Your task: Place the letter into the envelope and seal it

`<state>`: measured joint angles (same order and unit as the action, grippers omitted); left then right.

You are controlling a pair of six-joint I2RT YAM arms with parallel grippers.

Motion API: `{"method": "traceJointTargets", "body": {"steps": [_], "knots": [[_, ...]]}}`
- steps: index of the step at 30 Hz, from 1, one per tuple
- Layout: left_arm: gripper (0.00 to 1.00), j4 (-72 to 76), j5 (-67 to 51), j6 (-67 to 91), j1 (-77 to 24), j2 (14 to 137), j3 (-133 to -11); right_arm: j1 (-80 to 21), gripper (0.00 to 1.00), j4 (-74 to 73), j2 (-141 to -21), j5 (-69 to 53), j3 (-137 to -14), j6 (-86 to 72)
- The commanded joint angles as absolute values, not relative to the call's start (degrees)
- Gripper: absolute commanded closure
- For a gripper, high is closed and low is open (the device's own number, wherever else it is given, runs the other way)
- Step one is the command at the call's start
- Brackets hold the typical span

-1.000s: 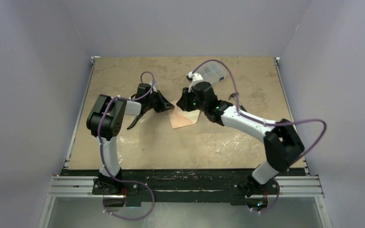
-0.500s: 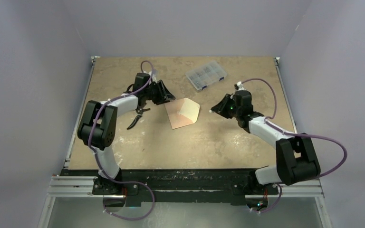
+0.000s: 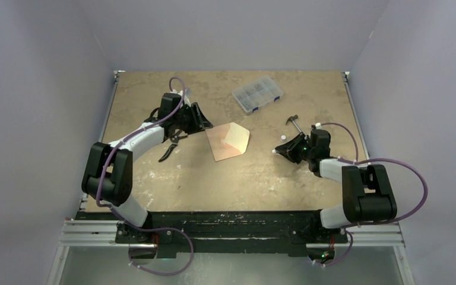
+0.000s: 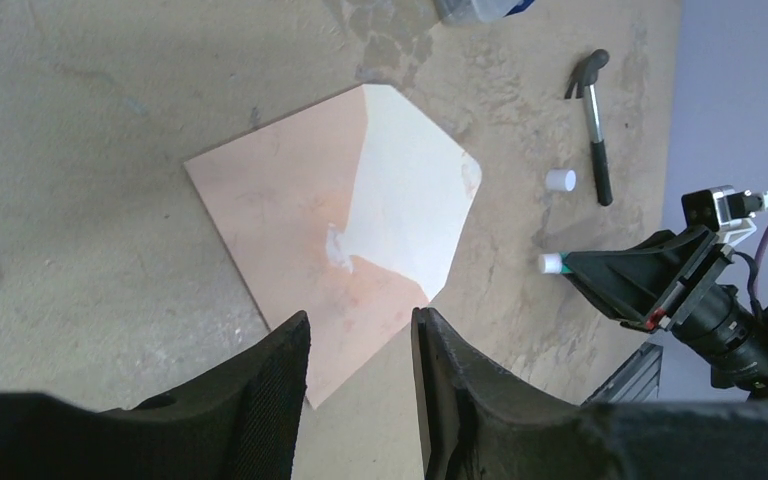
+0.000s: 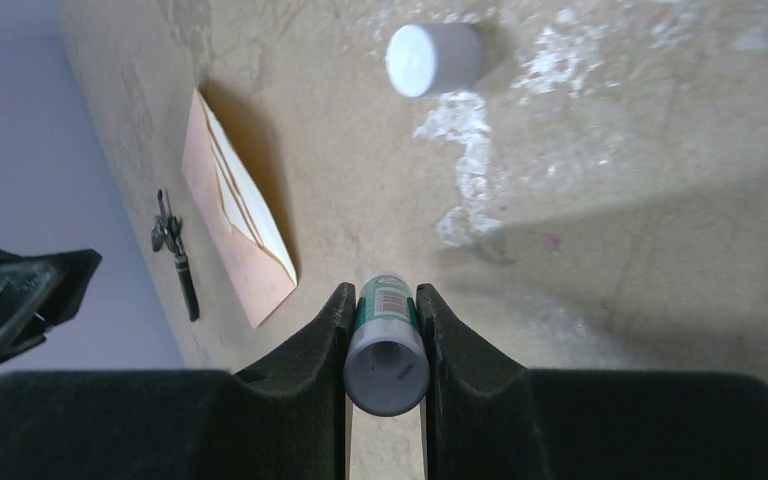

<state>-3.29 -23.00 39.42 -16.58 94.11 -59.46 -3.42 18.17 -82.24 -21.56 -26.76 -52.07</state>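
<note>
Tabletop [image 3: 166, 178]: tan board, matt, rough, scuffed with pale chalky patches. Envelope [image 4: 290, 230]: matt paper, salmon-tan outside, cream on the flap's inner face, with a blotchy smear where the two colours meet. Left hand [image 4: 360, 330] and right hand [image 5: 384, 300]: black matt plastic with a fine layered grain. Glue stick [image 5: 386, 365]: smooth plastic tube, pale grey end, green printed label. Cap [image 5: 432, 58]: smooth white plastic. Hammer [image 4: 592, 120], upper right of the left wrist frame: dark metal head, black matt handle. Organizer box [image 3: 257, 93]: clear glossy plastic. Rail [image 3: 89, 234], bottom edge: bare silver metal.
</note>
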Motion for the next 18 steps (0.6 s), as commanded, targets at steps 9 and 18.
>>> {"method": "traceJointTargets", "body": {"steps": [9, 18], "knots": [[0.59, -8.7, -19.82, 35.73, -16.7, 90.88, -59.5, 3.41, 0.51, 26.03, -90.07, -25.53, -25.6, -54.06], [0.55, -10.89, -18.34, 34.62, -16.7, 93.34, -61.89, 3.43, 0.46, 24.32, -93.27, -22.47, -29.17, -50.7]]}}
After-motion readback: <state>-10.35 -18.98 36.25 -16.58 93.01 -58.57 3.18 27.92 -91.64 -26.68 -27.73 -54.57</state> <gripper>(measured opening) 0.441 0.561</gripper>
